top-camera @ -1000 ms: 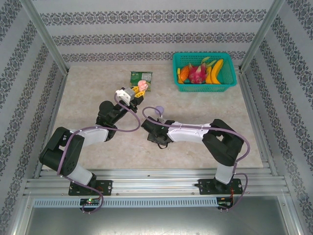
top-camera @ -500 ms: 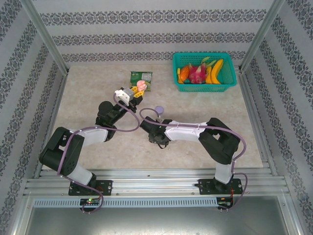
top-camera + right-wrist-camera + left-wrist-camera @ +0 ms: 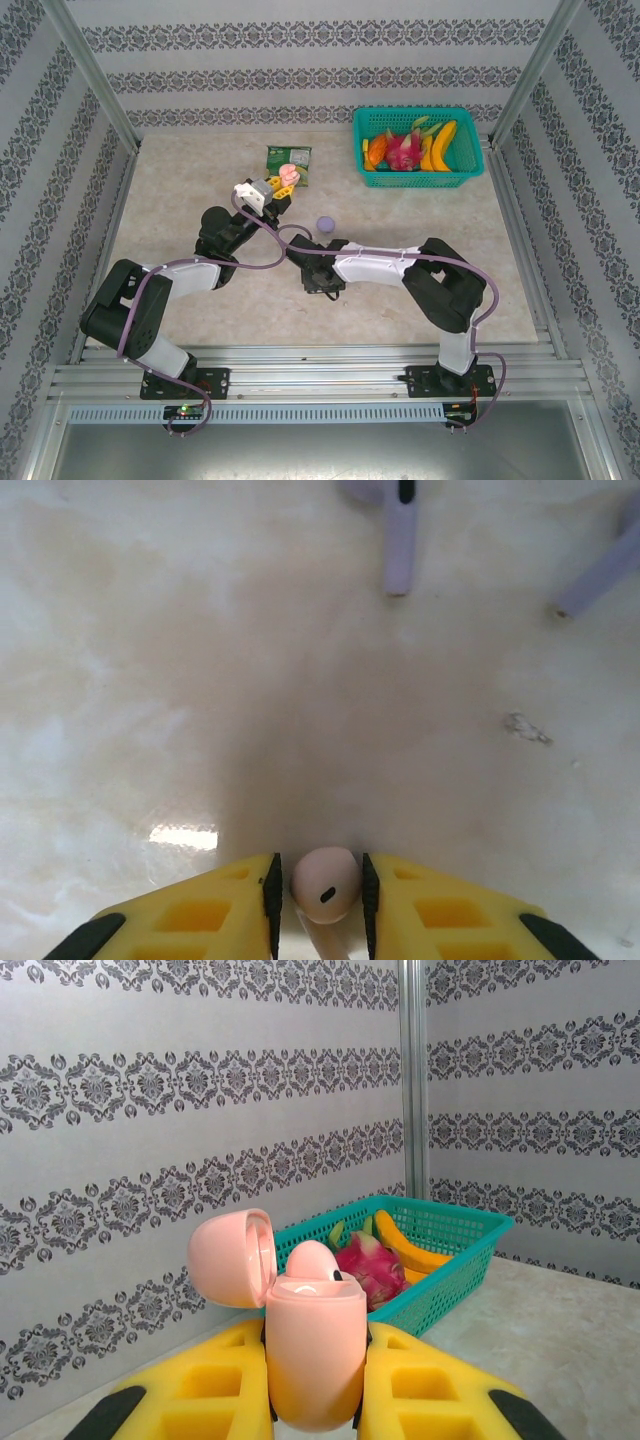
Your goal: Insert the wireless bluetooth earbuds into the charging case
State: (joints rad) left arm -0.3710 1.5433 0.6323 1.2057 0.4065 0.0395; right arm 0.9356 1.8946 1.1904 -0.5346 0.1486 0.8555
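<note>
My left gripper (image 3: 283, 180) is raised and shut on the pink charging case (image 3: 315, 1350), which it holds upright. The case's lid (image 3: 232, 1258) is flipped open to the left, and one pale pink earbud (image 3: 312, 1260) sits in it. My right gripper (image 3: 325, 288) is low over the table, its jaws part open around the head of another pale pink earbud (image 3: 325, 883), whose stem runs back between the fingers. Two lilac earbuds (image 3: 399, 550) (image 3: 600, 575) lie on the table ahead of it. A round lilac case (image 3: 325, 224) rests beside the right arm.
A teal basket (image 3: 470, 175) of fruit stands at the back right, also behind the pink case in the left wrist view. A green packet (image 3: 289, 160) lies at the back centre. Patterned walls and metal rails enclose the table.
The right arm has shifted a little left and its cable has swung off the lilac case, which now shows whole. The left arm has stayed still with the pink case.
</note>
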